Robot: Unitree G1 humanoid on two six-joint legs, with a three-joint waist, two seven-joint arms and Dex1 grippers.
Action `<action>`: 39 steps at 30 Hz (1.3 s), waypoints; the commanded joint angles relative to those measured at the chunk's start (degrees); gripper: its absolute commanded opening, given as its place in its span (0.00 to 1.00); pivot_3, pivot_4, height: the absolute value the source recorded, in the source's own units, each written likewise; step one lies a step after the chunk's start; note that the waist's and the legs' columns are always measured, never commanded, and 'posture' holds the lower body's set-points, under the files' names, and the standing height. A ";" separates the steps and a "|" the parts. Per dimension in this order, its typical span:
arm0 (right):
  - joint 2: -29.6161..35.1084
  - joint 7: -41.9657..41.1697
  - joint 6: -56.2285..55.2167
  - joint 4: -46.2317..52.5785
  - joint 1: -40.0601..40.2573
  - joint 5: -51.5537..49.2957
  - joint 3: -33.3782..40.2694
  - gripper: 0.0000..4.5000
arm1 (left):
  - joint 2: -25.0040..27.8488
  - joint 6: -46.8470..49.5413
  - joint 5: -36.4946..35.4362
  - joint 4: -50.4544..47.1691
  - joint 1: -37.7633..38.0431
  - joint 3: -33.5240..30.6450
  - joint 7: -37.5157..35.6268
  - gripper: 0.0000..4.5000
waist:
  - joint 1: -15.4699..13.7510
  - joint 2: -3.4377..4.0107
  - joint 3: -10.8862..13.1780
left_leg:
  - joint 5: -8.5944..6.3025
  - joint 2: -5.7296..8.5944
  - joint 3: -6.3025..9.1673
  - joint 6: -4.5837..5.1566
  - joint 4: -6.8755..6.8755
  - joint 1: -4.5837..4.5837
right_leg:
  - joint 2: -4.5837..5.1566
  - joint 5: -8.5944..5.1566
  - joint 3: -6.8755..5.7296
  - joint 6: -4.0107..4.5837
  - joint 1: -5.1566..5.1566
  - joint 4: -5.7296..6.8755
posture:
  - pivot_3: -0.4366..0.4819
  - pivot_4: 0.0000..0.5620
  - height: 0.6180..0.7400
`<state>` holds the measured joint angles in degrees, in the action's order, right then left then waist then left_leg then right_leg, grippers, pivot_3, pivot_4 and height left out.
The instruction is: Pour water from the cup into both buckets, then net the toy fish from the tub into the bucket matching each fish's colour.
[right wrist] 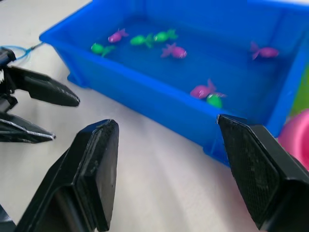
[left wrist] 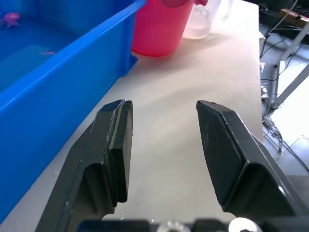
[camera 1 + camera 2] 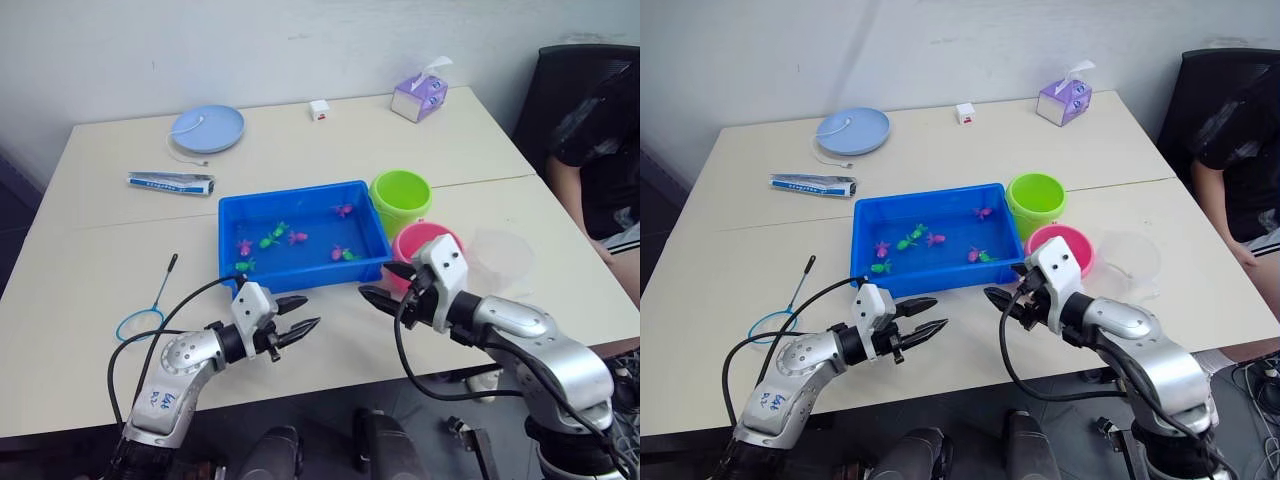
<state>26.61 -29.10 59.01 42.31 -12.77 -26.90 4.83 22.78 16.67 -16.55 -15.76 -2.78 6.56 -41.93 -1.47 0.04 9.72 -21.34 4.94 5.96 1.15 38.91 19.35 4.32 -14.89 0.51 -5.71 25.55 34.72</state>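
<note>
The blue tub (image 3: 310, 272) sits mid-table with several pink and green toy fish (image 3: 297, 238) in water. Right of it stand the lime green bucket (image 3: 400, 200) and the pink bucket (image 3: 425, 243), with the clear cup (image 3: 500, 258) right of the pink one. The net (image 3: 140, 325) lies on the table to the tub's left. My left gripper (image 3: 312, 310) hovers open and empty in front of the tub. My right gripper (image 3: 373, 280) is open and empty by the tub's front right corner, next to the pink bucket. The right wrist view looks over the fish (image 1: 174, 50).
At the back of the table are a pale blue plate (image 3: 208, 128), a tube (image 3: 170, 182), a small white cube (image 3: 320, 109) and a tissue box (image 3: 420, 95). A person (image 3: 600, 150) sits at the table's right side.
</note>
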 commanded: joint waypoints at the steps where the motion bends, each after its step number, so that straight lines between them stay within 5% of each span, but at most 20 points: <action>1: -0.96 4.30 5.29 7.75 -1.90 -3.99 5.16 1.00 | 0.42 0.63 -1.52 -1.49 -1.76 0.87 -1.79 0.52 | -0.02 0.00 0.00 | 0.00 0.01 0.00 0.00 0.00 0.00 | 0.00 0.00 0.00 0.00 0.00 -0.01 | 0.48 0.27 1.00; 10: -1.96 18.57 13.17 17.69 -4.96 -5.18 16.80 1.00 | -0.66 0.67 -1.78 3.12 -7.40 3.39 -5.49 0.52 | -0.05 0.00 0.00 | 0.02 0.07 -0.01 0.03 0.00 0.01 | 0.05 0.00 0.01 0.00 0.00 0.00 | 0.48 0.27 1.00; 23: 6.16 27.97 -1.77 17.69 9.73 4.51 23.23 1.00 | -2.47 -0.17 -1.50 9.63 -13.96 5.28 -9.12 0.52 | -0.02 0.00 0.00 | 0.03 0.05 -0.03 0.04 -0.02 0.01 | 0.01 0.00 0.02 -0.01 0.01 0.00 | 0.48 0.27 1.00; 39: -2.22 41.70 -15.52 17.69 34.17 -1.03 20.99 1.00 | -4.53 -0.54 -0.83 12.62 -16.62 6.55 -10.61 0.52 | -0.05 0.03 -0.02 | 0.03 0.02 -0.04 0.05 -0.01 -0.04 | -0.01 0.00 0.05 -0.02 -0.03 0.03 | 0.48 0.27 1.00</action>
<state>25.28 11.57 44.86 54.90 21.36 -27.53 26.12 18.49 17.00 -17.38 -2.78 -18.95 12.92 -52.14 -1.52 0.07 9.71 -21.30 4.96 5.92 1.20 38.89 19.30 4.32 -14.89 0.57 -5.72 25.52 34.76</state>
